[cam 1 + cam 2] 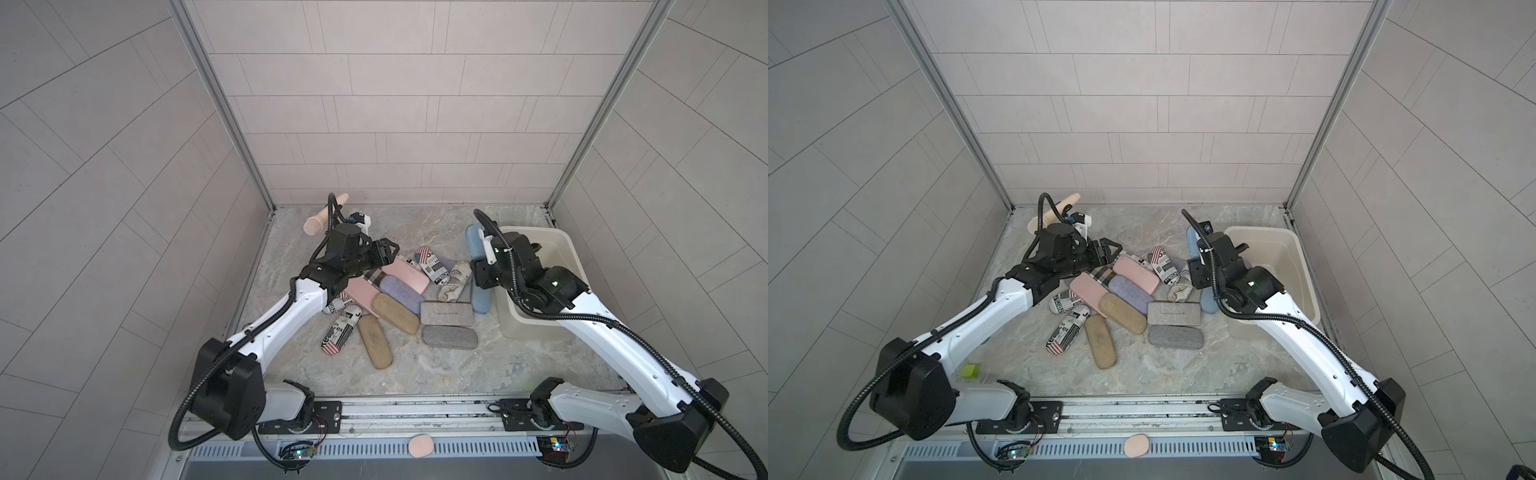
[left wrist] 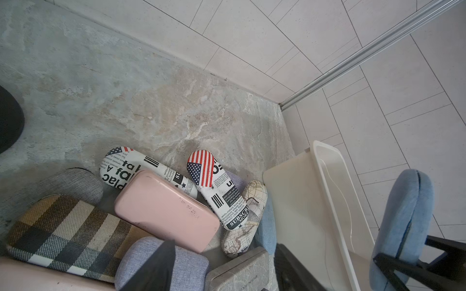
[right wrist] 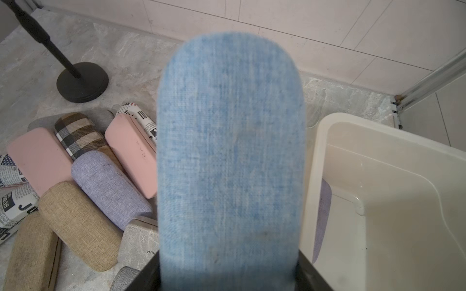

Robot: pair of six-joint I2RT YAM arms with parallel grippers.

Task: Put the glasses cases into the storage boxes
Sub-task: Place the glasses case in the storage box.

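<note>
The light blue case (image 3: 230, 156) is oblong, woven-textured, round-ended.

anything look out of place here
A pink pad lies on the slotted front rail, off the table and apart from the cases. A green block sits alone by the left arm.

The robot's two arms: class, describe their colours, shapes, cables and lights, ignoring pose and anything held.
The left arm and right arm both have smooth white links between bulky black joint housings. A black ribbed cable loops loosely along each. The black wrist sections end in angular black fingers. The right arm's wrist shows small green lights.
</note>
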